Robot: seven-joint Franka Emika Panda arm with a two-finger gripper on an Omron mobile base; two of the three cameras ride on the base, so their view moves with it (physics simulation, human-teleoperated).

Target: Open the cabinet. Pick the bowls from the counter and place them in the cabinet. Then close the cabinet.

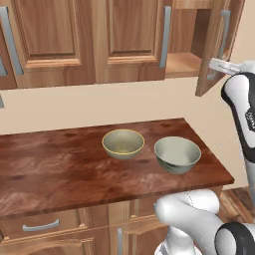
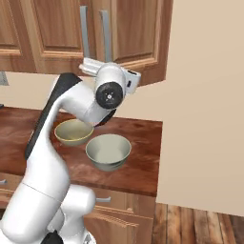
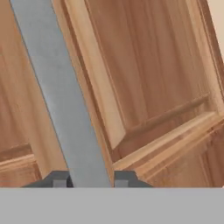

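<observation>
The bench (image 1: 60, 164) is a long reddish-brown glossy wood-grain slab. Two bowls stand directly on it near its right end, side by side and just apart: a beige-olive bowl (image 1: 123, 143) with a yellowish rim, and a slightly larger grey-green bowl (image 1: 177, 154) to its right.

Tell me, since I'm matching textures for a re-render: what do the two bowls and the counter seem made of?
Beige-olive bowl and grey-green bowl: apparently glazed ceramic, with smooth, softly shaded walls. Counter: looks like polished reddish-brown wood, with streaky grain and a light sheen; it could be a veneer.
</observation>
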